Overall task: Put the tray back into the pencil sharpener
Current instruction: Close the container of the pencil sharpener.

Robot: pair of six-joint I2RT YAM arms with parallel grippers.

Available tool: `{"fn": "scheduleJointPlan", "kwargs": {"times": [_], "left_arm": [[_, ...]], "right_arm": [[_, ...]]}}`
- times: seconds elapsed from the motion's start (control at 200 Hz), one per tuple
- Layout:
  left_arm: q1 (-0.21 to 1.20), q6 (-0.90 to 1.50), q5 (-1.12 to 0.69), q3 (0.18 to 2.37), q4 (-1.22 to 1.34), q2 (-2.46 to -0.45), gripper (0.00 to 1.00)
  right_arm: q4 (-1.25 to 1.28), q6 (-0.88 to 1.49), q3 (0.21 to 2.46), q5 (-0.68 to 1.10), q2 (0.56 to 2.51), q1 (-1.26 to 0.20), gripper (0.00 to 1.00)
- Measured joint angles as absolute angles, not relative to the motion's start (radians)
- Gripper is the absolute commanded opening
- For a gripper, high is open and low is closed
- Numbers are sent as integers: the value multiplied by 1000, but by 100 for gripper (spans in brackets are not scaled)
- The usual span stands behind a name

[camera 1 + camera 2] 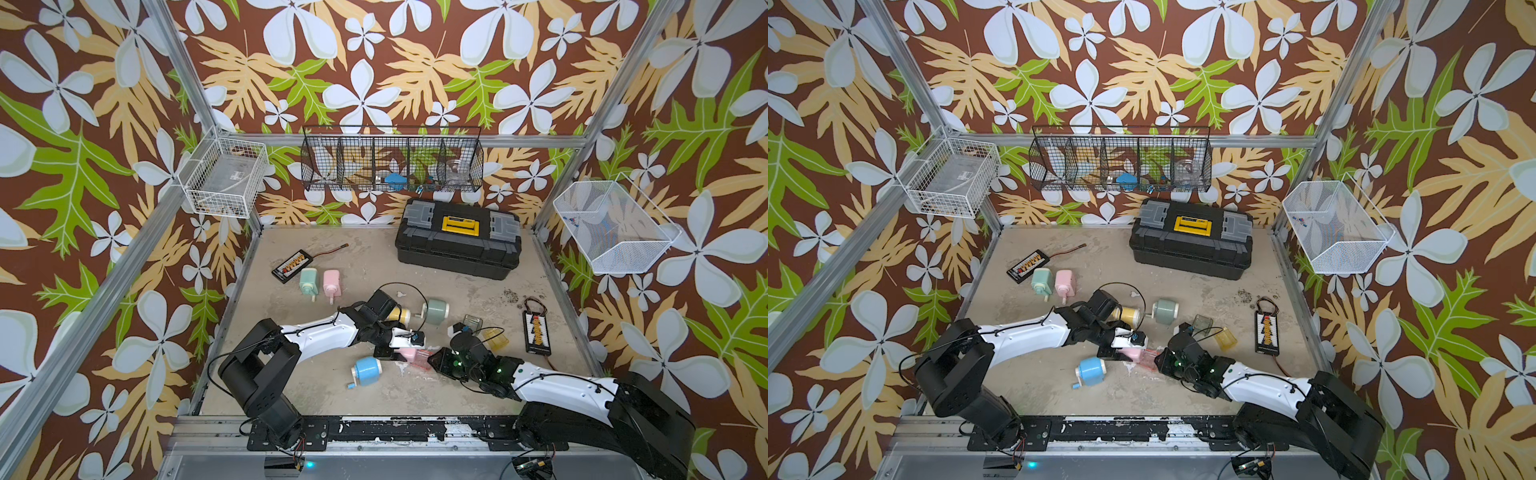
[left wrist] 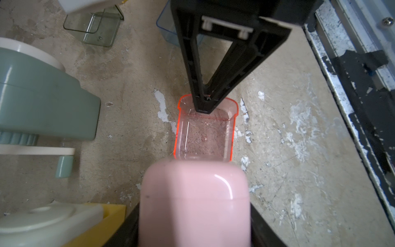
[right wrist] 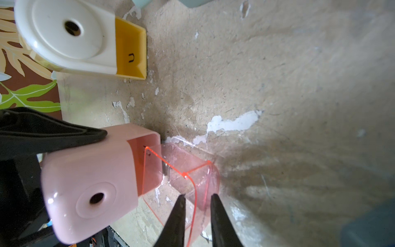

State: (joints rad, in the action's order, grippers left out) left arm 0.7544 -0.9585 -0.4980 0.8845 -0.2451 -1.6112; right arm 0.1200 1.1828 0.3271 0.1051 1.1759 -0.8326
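We have the pink pencil sharpener point(image 3: 89, 188) near the front middle of the bench point(image 1: 332, 257), clamped across its body by the left hand point(image 1: 397, 351). One black finger point(image 3: 64, 132) presses its flank. We judge that this hold braces the sharpener, with its open slot turned toward the other arm, so that a push cannot slide it away. The clear red tray point(image 3: 192, 171) sits at that slot. Its leading end is just inside the mouth, and most of it is outside and a little askew. The right hand point(image 3: 197, 198) meets the tray's outer end with its fingers nearly together and astride the end wall, a sensible place to push from. Whether they truly pinch that wall or only bracket it, we cannot tell.
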Motion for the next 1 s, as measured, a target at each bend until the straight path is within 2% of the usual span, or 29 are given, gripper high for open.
{"fn": "scheduleJointPlan", "kwargs": {"times": [0.706, 1.001], "left_arm": [[760, -970, -472, 888, -253, -1618, 7], [761, -970, -470, 890, -255, -1618, 6]], "right_arm": [[159, 1224, 350, 108, 1184, -832, 14], [202, 1225, 348, 132, 1202, -832, 15]]}}
